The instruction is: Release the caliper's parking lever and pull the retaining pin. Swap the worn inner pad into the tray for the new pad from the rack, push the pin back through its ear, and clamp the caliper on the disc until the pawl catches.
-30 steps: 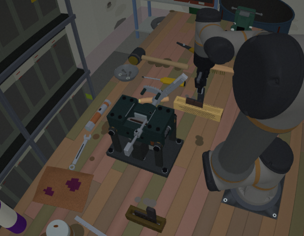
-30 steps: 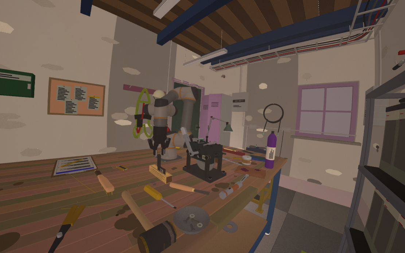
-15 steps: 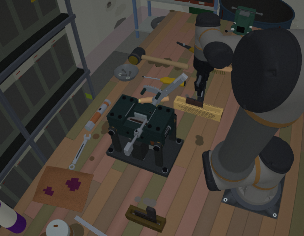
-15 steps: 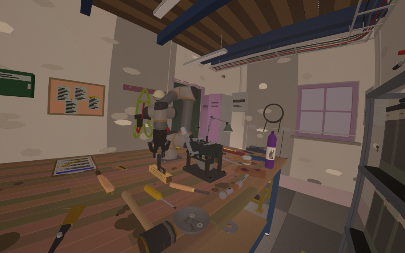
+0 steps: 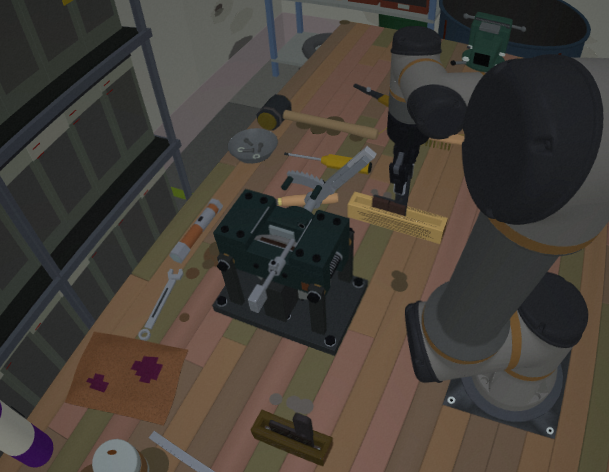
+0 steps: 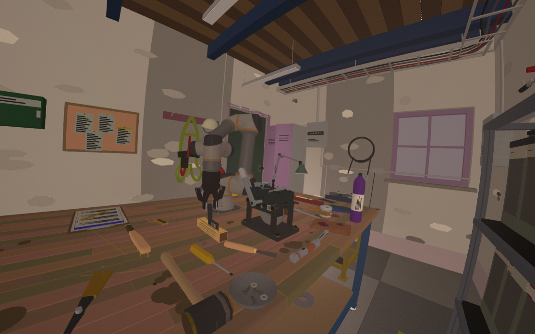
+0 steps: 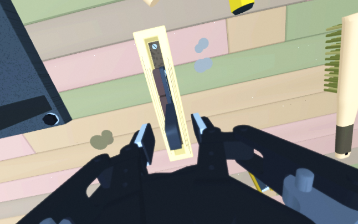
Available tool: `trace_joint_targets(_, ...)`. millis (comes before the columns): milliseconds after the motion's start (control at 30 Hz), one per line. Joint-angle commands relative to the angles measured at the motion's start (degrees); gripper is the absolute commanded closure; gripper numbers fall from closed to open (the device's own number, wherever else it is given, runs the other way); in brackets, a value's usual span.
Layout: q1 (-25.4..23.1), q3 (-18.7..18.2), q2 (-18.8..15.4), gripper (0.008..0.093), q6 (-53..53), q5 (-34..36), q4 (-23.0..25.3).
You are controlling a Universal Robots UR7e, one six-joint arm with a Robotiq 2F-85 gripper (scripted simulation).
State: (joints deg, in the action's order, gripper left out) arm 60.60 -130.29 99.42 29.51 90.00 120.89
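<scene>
The new brake pad (image 7: pixel 168 106) (image 5: pixel 389 204) stands on edge in the pale yellow rack (image 5: pixel 397 217) (image 7: pixel 162 92) (image 6: pixel 211 229) on the bench, its dark tab rising toward me. My gripper (image 7: pixel 171 129) (image 5: pixel 400 189) (image 6: pixel 210 202) hangs just above that tab, open and empty, one finger on each side of the rack's near end. The dark caliper fixture (image 5: pixel 286 254) (image 6: pixel 270 207) sits left of the rack, its grey parking lever (image 5: pixel 345 173) raised. The retaining pin (image 5: pixel 271 277) sticks out of the caliper's front. The dark tray (image 5: pixel 291 436) holding a pad lies at the bench's near edge.
My arm's base (image 5: pixel 502 356) stands right of the fixture. A mallet (image 5: pixel 314 122), a yellow screwdriver (image 5: pixel 329 160), a bowl of screws (image 5: pixel 252 144) and a wire brush (image 7: pixel 344 83) lie beyond the rack. A wrench (image 5: pixel 161 304), a sanding sheet (image 5: pixel 126 376) and shelving (image 5: pixel 65 152) are at left.
</scene>
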Motion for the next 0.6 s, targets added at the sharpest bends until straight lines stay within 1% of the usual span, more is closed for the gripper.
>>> trace_joint_targets(0, 0.00, 0.02, 0.02, 0.0534, 0.00, 0.00, 0.03)
trace_joint_targets(67, 0.00, 0.02, 0.01, 0.0539, 0.00, 0.00, 0.03)
trace_joint_targets(567, 0.00, 0.02, 0.01, 0.0839, 0.00, 0.00, 0.03)
